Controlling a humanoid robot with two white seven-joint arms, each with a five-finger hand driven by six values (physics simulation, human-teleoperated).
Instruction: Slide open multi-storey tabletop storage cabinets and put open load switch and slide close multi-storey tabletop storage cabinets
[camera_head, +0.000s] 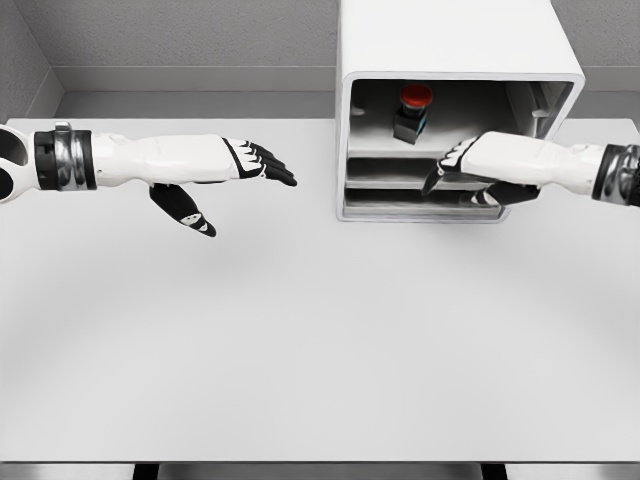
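The load switch (413, 111), a dark boxy body under a red round cap, is seen upright inside the open top drawer of the white rounded cabinet (450, 35), upper right of frame. The right hand (470, 168) lies just below-right of it, nearer, fingers loosely extended, nothing held. The left hand (225, 175) is held open at mid-left, well apart, over the matte white table (300, 350).

Right hand (478, 170) is covering part of cabinet (450, 60) lower shelves, so contents there can't be told. Cabinet top is getting cut off by pic's upper edge. Both forearms are running off side edges. Switch (413, 110) base is sitting in shadow, details unclear.
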